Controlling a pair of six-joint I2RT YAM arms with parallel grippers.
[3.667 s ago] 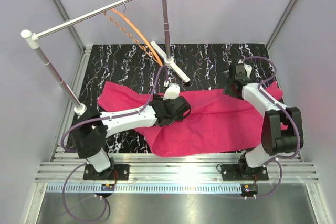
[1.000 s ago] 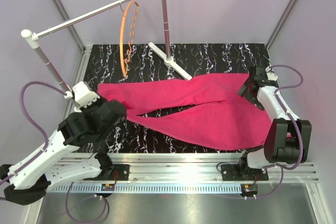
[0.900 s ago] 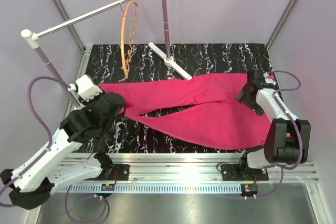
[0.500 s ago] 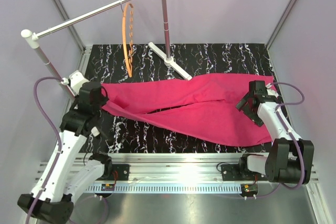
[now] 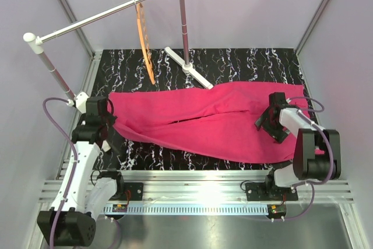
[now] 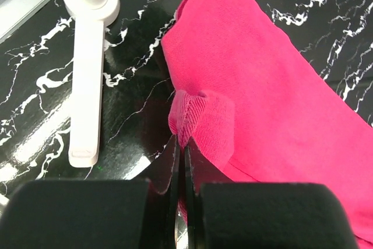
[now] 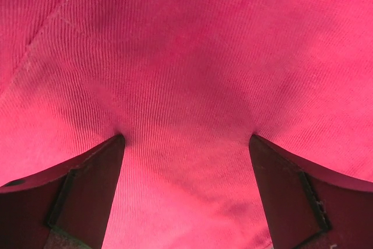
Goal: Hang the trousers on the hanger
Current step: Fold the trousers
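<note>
The pink-red trousers [image 5: 210,123] lie spread across the black marble table, legs pointing left. My left gripper [image 5: 109,118] is at the left leg ends. In the left wrist view it [image 6: 182,141] is shut on a pinched fold of the trousers [image 6: 262,97]. My right gripper [image 5: 268,125] is over the waist end. Its jaws [image 7: 186,138] stand wide open with both tips pressed into the cloth [image 7: 186,56], which fills that view. The orange hanger [image 5: 144,42] hangs by its hook from the silver rail, seen nearly edge-on, above the table's back left.
The silver rail [image 5: 99,17] spans the back left on two posts. One white post foot [image 5: 187,68] sits at the back centre, the other [image 6: 87,86] right beside my left gripper. Grey walls close in both sides. An aluminium frame [image 5: 198,190] runs along the near edge.
My left arm has pulled back to the left edge with the leg end, drawing the trousers straighter. The right gripper has come down onto the cloth. The hanger has swung round to edge-on.
</note>
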